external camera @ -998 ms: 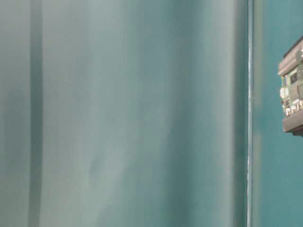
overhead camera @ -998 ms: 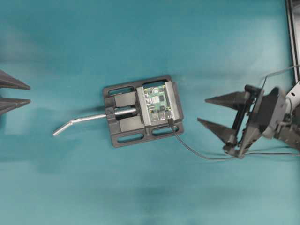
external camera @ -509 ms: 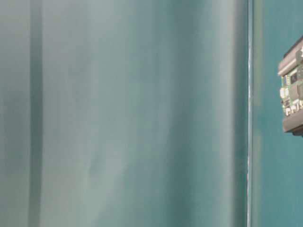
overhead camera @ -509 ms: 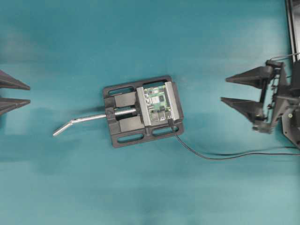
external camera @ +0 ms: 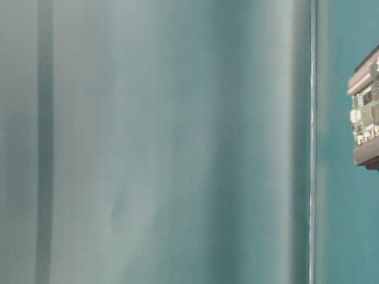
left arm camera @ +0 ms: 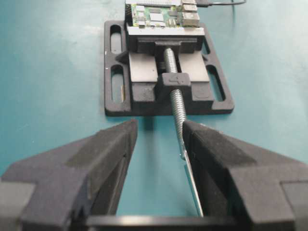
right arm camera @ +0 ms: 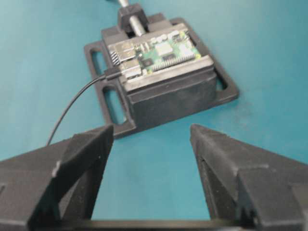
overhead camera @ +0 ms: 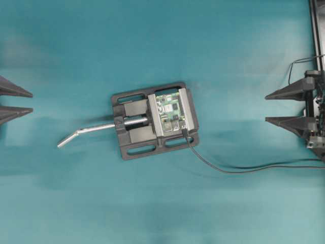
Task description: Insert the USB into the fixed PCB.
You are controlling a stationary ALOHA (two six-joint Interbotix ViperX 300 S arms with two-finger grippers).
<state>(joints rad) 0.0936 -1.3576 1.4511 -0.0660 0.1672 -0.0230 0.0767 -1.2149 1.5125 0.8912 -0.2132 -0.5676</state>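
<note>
The green PCB (overhead camera: pixel 170 113) is clamped between the grey jaws of a black vise (overhead camera: pixel 133 151) at the table's middle. The USB (overhead camera: pixel 185 132) sits with its tip in a port on the board's near-right corner. Its thin black cable (overhead camera: pixel 228 170) trails off to the right. In the right wrist view the USB (right arm camera: pixel 111 73) meets the silver ports on the PCB (right arm camera: pixel 159 54). My right gripper (overhead camera: pixel 266 108) hangs open and empty at the far right, well away from the vise. My left gripper (overhead camera: pixel 31 101) is open and empty at the far left.
The vise's bent silver handle (overhead camera: pixel 84 133) sticks out to the left, toward my left gripper (left arm camera: pixel 159 126). The PCB (external camera: pixel 367 115) shows at the right edge of the table-level view. A dark frame (overhead camera: pixel 317 30) runs down the top right edge.
My right gripper has drawn back to the right, away from the vise, and levelled out. The USB and its cable stay by the board. The left gripper has not moved.
</note>
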